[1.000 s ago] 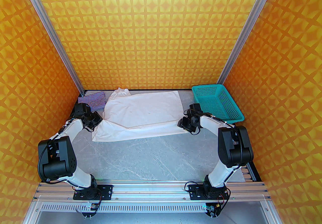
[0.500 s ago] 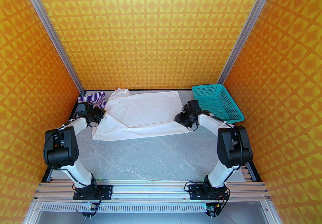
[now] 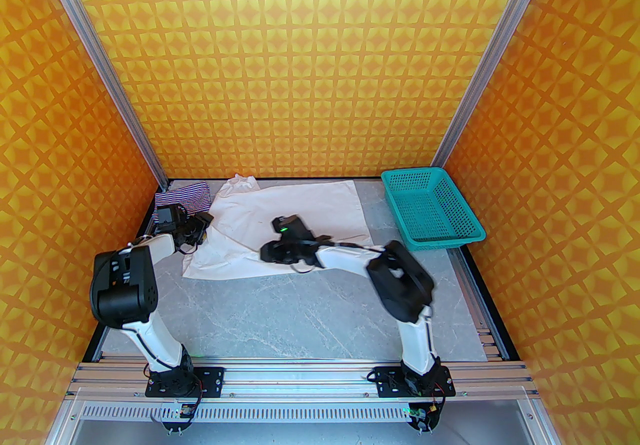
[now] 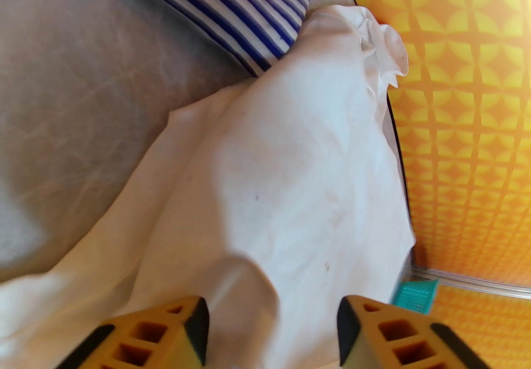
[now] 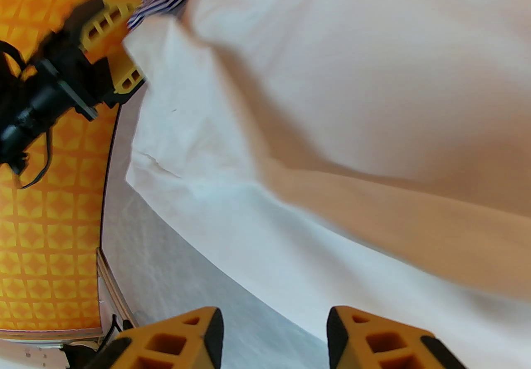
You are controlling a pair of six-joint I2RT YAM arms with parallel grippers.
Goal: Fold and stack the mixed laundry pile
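Right pincer (image 5: 274, 332) swung left; white cloth (image 3: 300, 205) lies beneath it.

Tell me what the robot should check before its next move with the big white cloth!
1. Check the left claw is open: ok, jaws apart, with a hump of the white cloth between them.
2. Check the right claw is open: ok, jaws apart, nothing pinched.
3. Check the white cloth lies flat: not ok, it is bunched at its far left corner and one layer laps over another.
4. Check the striped garment is apart from the white cloth: not ok, they touch.
5. Check the teal basket is out of the way: ok, it sits far right, apart from the cloth.
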